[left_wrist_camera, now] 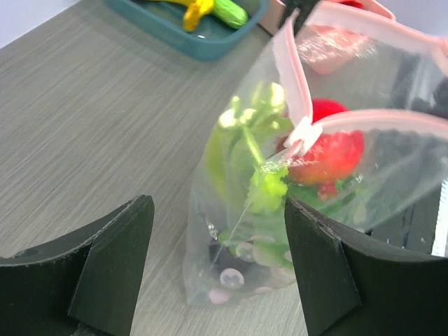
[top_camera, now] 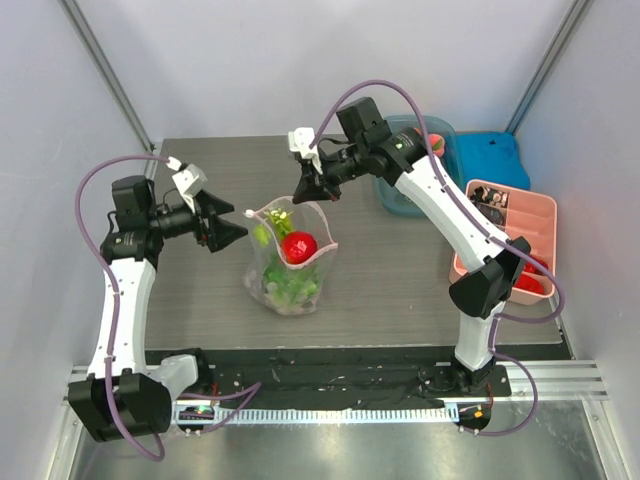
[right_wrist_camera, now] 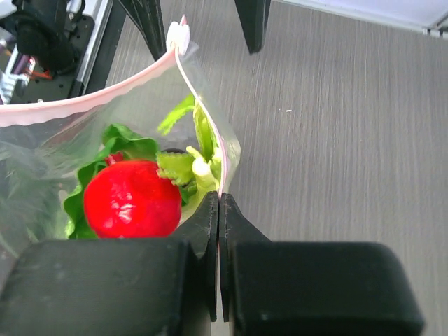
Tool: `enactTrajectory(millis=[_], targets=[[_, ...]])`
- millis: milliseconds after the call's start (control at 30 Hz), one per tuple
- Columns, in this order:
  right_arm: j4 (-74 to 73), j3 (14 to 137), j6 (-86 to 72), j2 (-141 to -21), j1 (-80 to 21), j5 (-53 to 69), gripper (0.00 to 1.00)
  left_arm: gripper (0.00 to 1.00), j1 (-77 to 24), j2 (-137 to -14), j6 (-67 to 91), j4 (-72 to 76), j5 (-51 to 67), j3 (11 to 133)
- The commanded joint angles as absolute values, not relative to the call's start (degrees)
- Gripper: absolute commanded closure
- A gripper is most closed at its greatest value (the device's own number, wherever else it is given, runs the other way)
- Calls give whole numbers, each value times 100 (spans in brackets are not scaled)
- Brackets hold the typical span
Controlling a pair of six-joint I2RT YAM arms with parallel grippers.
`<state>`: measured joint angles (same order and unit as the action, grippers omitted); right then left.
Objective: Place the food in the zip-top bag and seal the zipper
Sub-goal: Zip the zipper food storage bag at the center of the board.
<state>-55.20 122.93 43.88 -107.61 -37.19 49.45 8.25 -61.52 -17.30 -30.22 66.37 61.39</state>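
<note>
The zip-top bag point(top_camera: 290, 270) stands upright mid-table with its mouth open. Inside it lie the red fruit point(top_camera: 298, 246), the lettuce point(top_camera: 291, 289) and a pale celery stalk point(right_wrist_camera: 201, 150). My right gripper point(top_camera: 312, 190) holds the middle of the bag's far rim, shut on the pink zipper point(right_wrist_camera: 91, 87) strip between its two ends. A white slider point(left_wrist_camera: 302, 133) sits at the zipper's one end. My left gripper point(top_camera: 240, 225) hovers open just left of that end; in the left wrist view point(left_wrist_camera: 217, 206) its fingers stand short of the bag, not touching it.
A teal tray point(top_camera: 405, 185) with yellow bananas point(left_wrist_camera: 199, 8) sits at the back behind the right arm. A blue object point(top_camera: 490, 160) lies beside it. A pink compartment tray point(top_camera: 520, 235) occupies the right edge of the table.
</note>
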Motion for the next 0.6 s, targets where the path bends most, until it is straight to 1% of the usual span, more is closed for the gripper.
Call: enactTrajectory(millis=[0,200,300,333,400,433,500,533,567], targets=[[-5195,12138,5080,-10424,-3841,5115,99,22,730,-5915,-2391,-2777,7409,5933],[-5071,12173,5141,-10512,-3867,5177,99,28,502,-5625,-2391,-2777,7453,5757],[-5028,12147,5177,-10494,-3876,5256,99,34,387,-5467,-2364,-2769,7357,5634],[-4993,12129,5177,-10477,-3885,5273,99,40,361,-5449,-2364,-2760,7339,5590],[-4948,12077,5177,-10459,-3894,5282,99,48,360,-5449,-2338,-2733,7304,5528],[-4879,12033,5168,-10442,-3902,5282,99,56,352,-5449,-2329,-2716,7295,5520],[-4826,11884,5177,-10371,-3911,5300,99,65,352,-5510,-2198,-2698,7304,5590],[-4738,11831,5185,-10336,-3902,5300,99,72,352,-5537,-2136,-2681,7312,5607],[-4685,11760,5194,-10266,-3911,5335,99,76,360,-5555,-2084,-2655,7304,5651]])
